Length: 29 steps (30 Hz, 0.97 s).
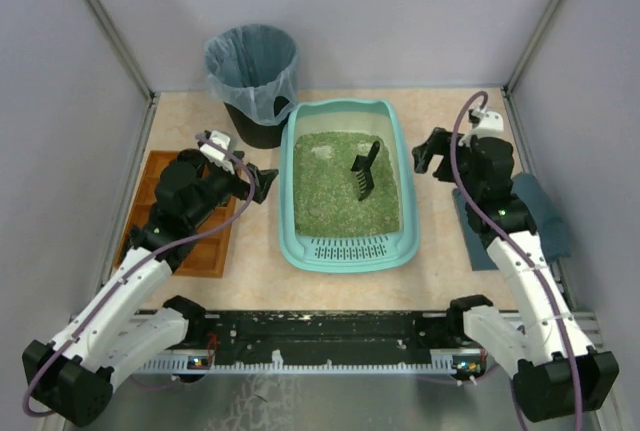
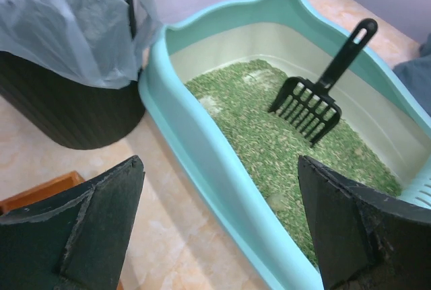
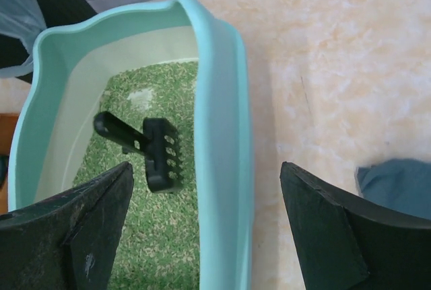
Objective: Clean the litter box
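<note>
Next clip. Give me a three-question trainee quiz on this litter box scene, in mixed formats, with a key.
1. True or false: the scoop stands in the litter box.
2. In the top view, the bin stands by the box's: A) far left corner, B) near right corner, C) near left corner.
3. Fill in: the left gripper and right gripper are both ____ and empty.
Key: 1 true; 2 A; 3 open.
</note>
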### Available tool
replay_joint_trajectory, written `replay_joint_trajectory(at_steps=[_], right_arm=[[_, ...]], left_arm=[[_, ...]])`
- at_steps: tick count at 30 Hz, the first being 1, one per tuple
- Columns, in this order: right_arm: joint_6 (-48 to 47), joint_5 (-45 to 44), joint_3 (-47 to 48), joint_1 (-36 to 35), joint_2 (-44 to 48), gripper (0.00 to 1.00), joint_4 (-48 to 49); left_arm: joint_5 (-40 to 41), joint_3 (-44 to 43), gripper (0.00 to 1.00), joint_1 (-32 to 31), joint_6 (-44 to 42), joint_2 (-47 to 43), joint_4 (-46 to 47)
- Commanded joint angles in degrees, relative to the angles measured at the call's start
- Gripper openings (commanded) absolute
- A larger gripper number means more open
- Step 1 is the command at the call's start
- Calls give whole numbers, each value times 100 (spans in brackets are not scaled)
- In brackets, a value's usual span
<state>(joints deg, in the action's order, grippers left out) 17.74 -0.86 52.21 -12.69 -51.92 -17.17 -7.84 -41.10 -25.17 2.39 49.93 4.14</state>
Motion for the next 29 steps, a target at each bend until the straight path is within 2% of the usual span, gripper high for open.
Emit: replay_joint_trajectory(at_steps=[1, 7, 13, 17, 22, 29], right_arm=[[763, 882, -358, 775, 519, 89, 377], [899, 650, -593, 1014, 1376, 89, 166], [574, 627, -1014, 1014, 2298, 89, -278], [421, 408, -1344, 1014, 3072, 89, -590], [463, 242, -1809, 1014, 3666, 89, -598], [500, 337, -1869, 1014, 3503, 89, -515]], left_arm=[[410, -188, 100, -49, -396, -292, -344], [1698, -494, 100, -39, 177, -592, -1387], [2981, -96, 100, -36, 1053, -1319, -1685], [3012, 377, 100, -35, 1247, -1815, -1515], [3099, 691, 100, -36, 1297, -2023, -1609], [2939, 735, 100, -43, 1305, -2040, -1735]])
